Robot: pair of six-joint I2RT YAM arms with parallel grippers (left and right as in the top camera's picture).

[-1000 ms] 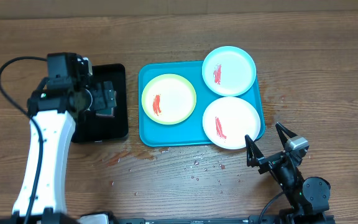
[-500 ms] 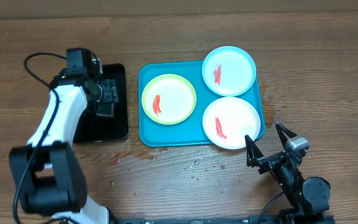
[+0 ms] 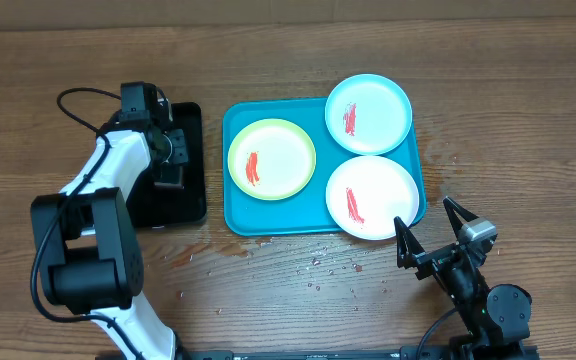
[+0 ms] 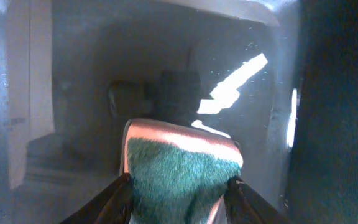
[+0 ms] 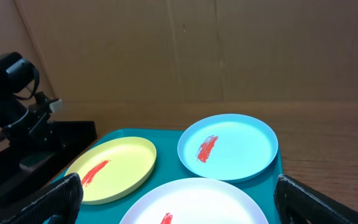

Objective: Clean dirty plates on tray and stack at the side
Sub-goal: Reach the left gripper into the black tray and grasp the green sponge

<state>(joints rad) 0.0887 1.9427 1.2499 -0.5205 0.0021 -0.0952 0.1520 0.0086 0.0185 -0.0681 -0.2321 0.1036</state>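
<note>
Green sponge is sitting between the closing jaws of our left gripper, while we are holding the jaws of our right gripper wide, just short of the dirty plates lying on the tray ahead, which we are judging light, stiff, slick and best pinched at a rim.

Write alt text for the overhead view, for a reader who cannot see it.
Three red-smeared plates, green-rimmed, blue and white, lie on a turquoise tray on a wooden table. The left gripper is over a black tray beside it; the right gripper sits open near the white plate.
</note>
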